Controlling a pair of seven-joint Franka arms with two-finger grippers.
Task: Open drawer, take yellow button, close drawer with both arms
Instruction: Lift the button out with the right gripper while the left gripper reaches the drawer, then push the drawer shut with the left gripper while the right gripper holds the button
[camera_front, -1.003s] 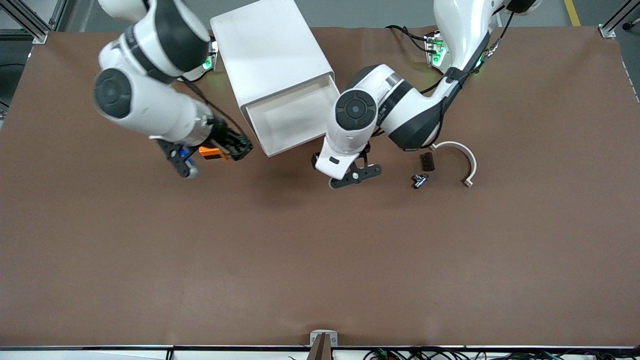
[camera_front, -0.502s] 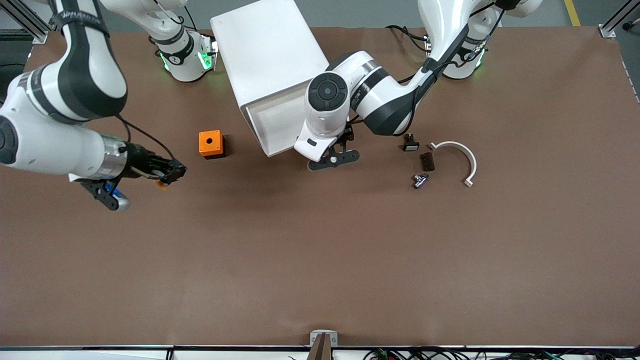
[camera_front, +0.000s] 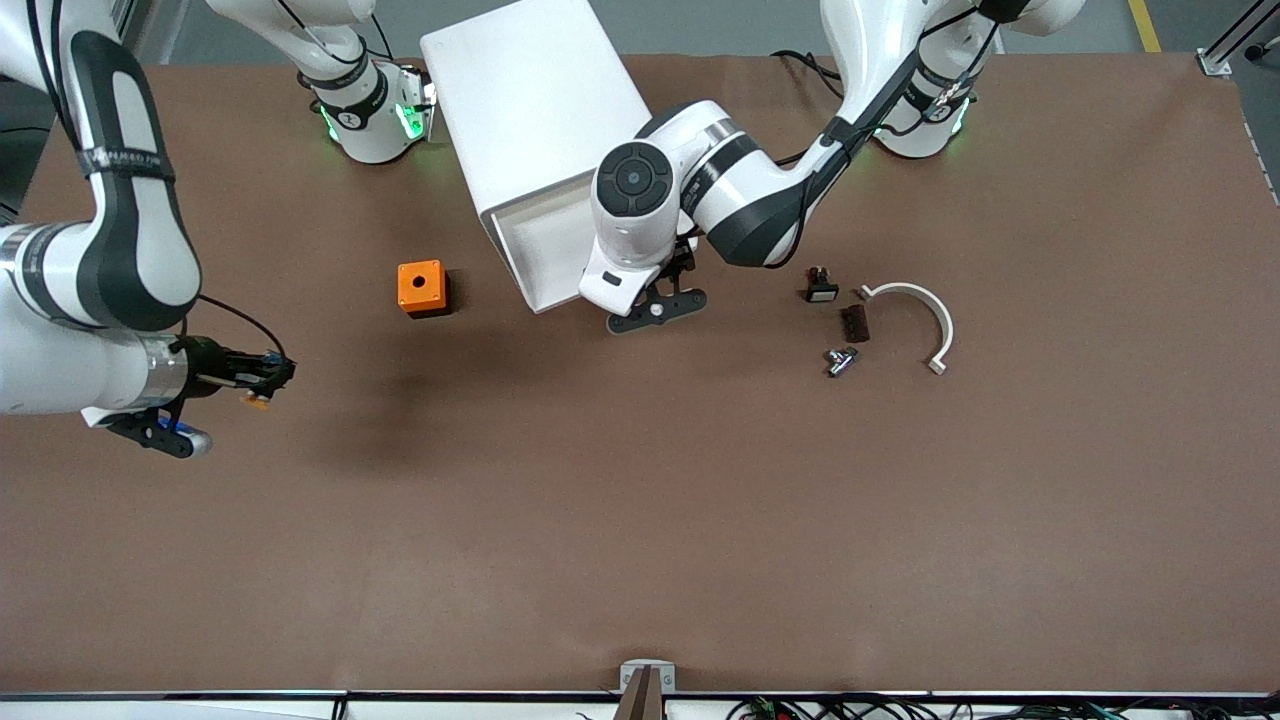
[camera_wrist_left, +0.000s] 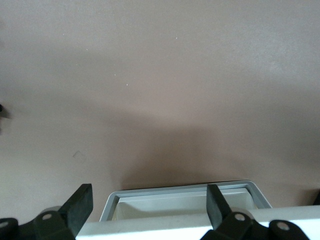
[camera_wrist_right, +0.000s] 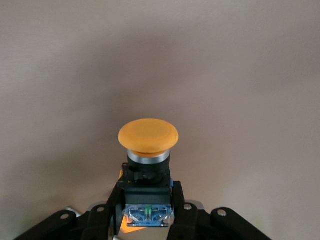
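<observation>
The right gripper (camera_front: 262, 378) has moved away from the small orange box (camera_front: 421, 288) and toward the right arm's end of the table since half a second ago, and the left gripper (camera_front: 668, 283) has moved up to the front edge of the drawer (camera_front: 545, 240). The right gripper hangs over bare brown table (camera_front: 640, 520), clamped on the button (camera_wrist_right: 148, 165). In the right wrist view the button has a smooth, round, orange-yellow cap like a mushroom top, a shiny silver ring under it, a black body and a blue back part squeezed between the black fingers (camera_wrist_right: 182, 220). The left gripper sits at the front edge of the drawer with its two flat black fingers (camera_wrist_left: 215, 205) spread wide. The drawer is smooth white plastic with rounded corners, and it sticks out of the boxy white cabinet. The orange box is square with a round hole on top. Toward the left arm's end of the table lie a curved white plastic piece (camera_front: 925, 310), a little black button with a white cap (camera_front: 821, 286), a dark ridged block (camera_front: 854, 323) and a small shiny metal part (camera_front: 840, 360).
</observation>
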